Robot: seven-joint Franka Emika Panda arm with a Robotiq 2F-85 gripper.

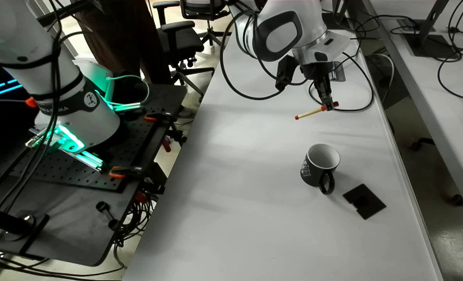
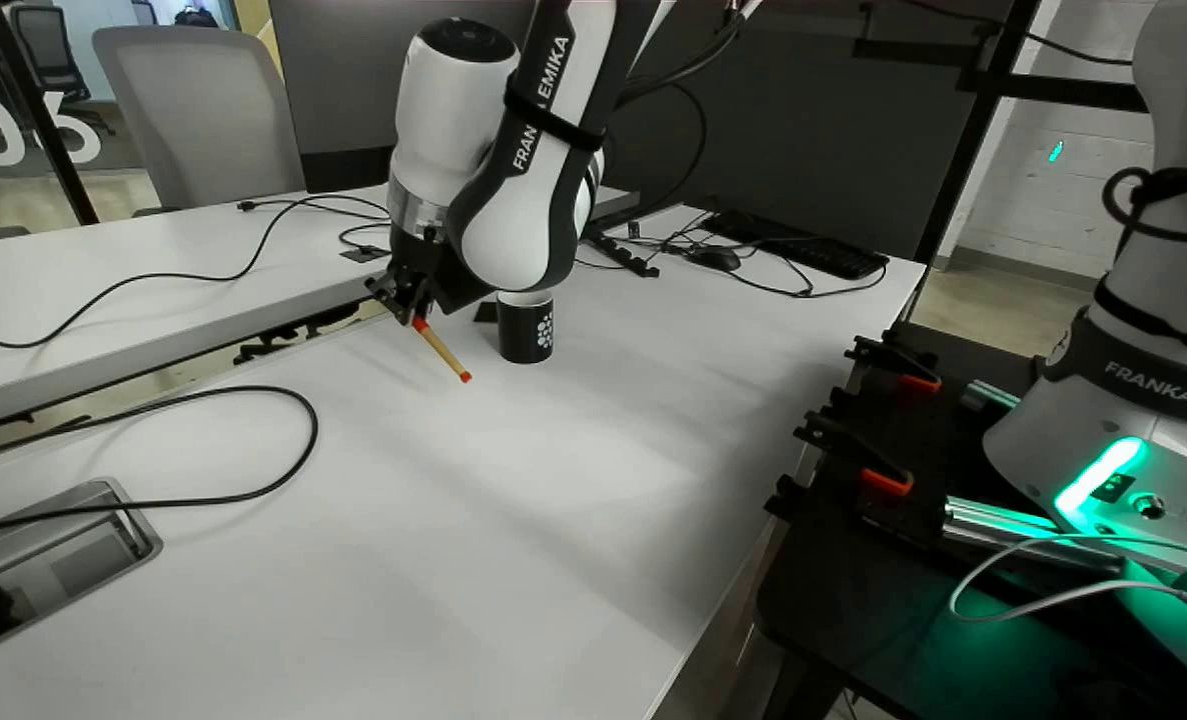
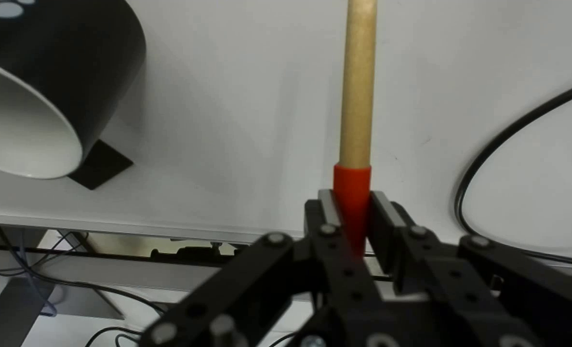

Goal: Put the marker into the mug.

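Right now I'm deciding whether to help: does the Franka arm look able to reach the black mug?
Likely yes: the mug stands upright, nothing shows between it and the marker in the jaws, and the looped cable lies on the marker's other side.

The marker [image 3: 356,127] is of tan colour with red ends; the mug [image 2: 523,335] is black with white marks, inside white; the bench [image 1: 254,218] is whitish.

In an exterior view we see the gripper [image 2: 414,316] clasping the marker [image 2: 442,350] by one orange-red end; the marker slants downward. We find the mug [image 2: 526,333] upright on the white table [image 2: 573,480], apart from the marker, its top partly hidden by the arm [image 2: 513,235]. Farther back we spot a keyboard [image 2: 808,248] and a mouse [image 2: 715,259].
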